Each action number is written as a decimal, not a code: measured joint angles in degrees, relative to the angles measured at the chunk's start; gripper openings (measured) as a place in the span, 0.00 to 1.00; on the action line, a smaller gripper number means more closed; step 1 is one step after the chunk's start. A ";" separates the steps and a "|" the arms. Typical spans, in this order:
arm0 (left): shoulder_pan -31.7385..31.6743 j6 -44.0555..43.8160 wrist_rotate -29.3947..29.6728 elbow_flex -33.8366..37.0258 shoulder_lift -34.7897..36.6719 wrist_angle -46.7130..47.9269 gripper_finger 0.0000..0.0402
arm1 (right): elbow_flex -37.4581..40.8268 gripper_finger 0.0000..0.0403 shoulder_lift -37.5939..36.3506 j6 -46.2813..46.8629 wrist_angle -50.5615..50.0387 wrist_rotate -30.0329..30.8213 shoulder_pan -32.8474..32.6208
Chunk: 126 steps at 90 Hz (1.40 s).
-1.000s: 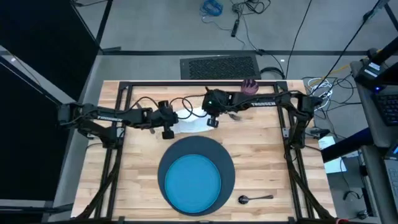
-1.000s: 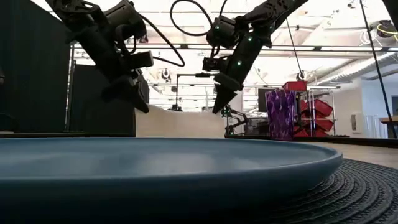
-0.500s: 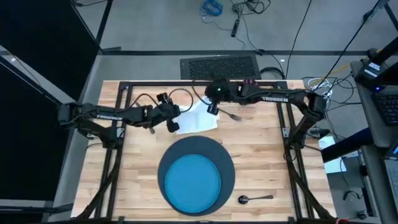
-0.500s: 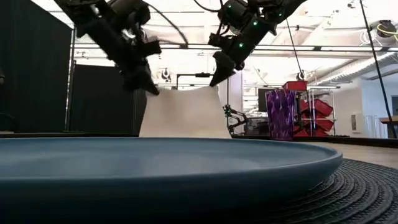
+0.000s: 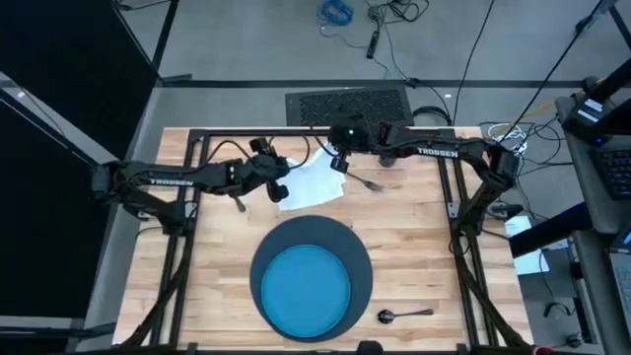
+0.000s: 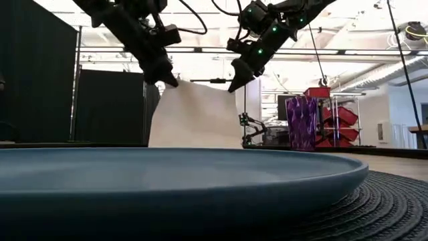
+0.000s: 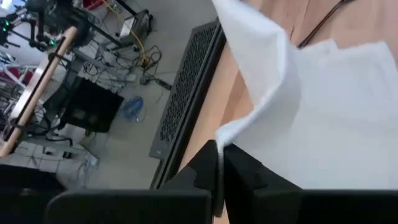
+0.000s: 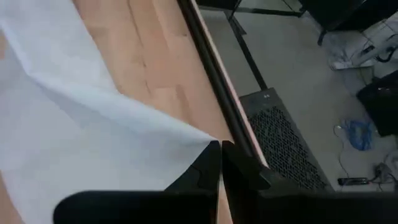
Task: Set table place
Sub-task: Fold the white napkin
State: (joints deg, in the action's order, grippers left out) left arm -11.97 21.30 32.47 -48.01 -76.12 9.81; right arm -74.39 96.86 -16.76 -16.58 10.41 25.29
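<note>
Both grippers hold the white cloth napkin (image 5: pixel 314 183) by its upper corners above the far middle of the table (image 5: pixel 414 251). The left gripper (image 5: pixel 281 190) has its fingers closed on one corner, and the right gripper (image 5: pixel 338 165) is pinched shut on the other, so the cloth hangs between them like a sheet in the low view (image 6: pixel 195 115). In the left wrist view the two dark fingers (image 7: pixel 244 165) meet on a thin fold of the napkin (image 7: pixel 323 112), and the right wrist view shows the same for its own corner (image 8: pixel 93 155). Whether the napkin's lower edge touches the wood cannot be told, since the blue plate's rim (image 6: pixel 200 175) hides it from table height. That bright blue plate (image 5: pixel 310 289) sits on the dark round charger (image 5: pixel 361 264) near the front edge, with the spoon (image 5: pixel 404 315) lying just beside the charger toward the front right corner. A fork (image 5: pixel 370 183) lies near the far edge beside the napkin, partly under the right arm. The purple cup (image 6: pixel 302 123) shows clearly only in the low view; from above it is probably the dark spot beneath the right arm. No knife can be made out.
</note>
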 joint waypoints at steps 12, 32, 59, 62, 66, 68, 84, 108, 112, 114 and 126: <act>-0.06 0.03 -0.01 0.00 0.00 -0.05 0.00 | 0.00 0.00 0.02 0.05 -0.26 -3.30 0.29; -0.59 0.04 0.00 0.00 0.00 -0.25 0.00 | 0.00 0.00 0.04 -0.26 0.44 -4.31 0.25; -1.42 0.05 0.07 0.00 0.00 -0.29 0.00 | 0.00 0.00 0.09 1.93 0.94 -4.54 -0.17; -1.42 0.05 0.07 0.00 0.00 -0.29 0.00 | 0.00 0.01 0.09 1.69 0.94 -4.54 -0.29; -1.42 0.04 0.07 0.00 0.00 -0.29 0.00 | 0.00 0.02 0.09 1.01 0.94 -4.59 -0.49; -1.42 0.04 0.07 0.00 0.00 -0.29 0.00 | 0.00 0.03 0.09 0.82 0.94 -4.63 -0.60; -1.42 -0.03 0.09 0.00 0.00 -0.29 0.00 | 0.00 0.18 0.11 1.22 1.89 -4.81 -0.74; -1.42 -1.09 0.11 0.00 0.00 -0.01 0.00 | 0.00 0.37 0.11 11.09 -1.77 -5.65 -2.44; -1.43 -1.11 0.11 0.00 0.00 0.00 0.00 | 0.00 0.39 0.11 12.18 -1.57 -8.15 -3.44; -1.46 -1.11 0.11 0.00 0.00 0.01 0.00 | 0.00 0.40 0.11 12.83 -1.35 -9.56 -4.05; -1.46 -1.46 0.13 0.00 0.00 0.14 0.00 | 0.00 0.43 1.29 14.74 1.76 -11.98 -9.14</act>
State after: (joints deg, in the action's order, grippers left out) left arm -13.43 19.84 32.60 -48.01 -76.12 9.94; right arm -74.39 98.15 -2.02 -14.82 -1.56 16.16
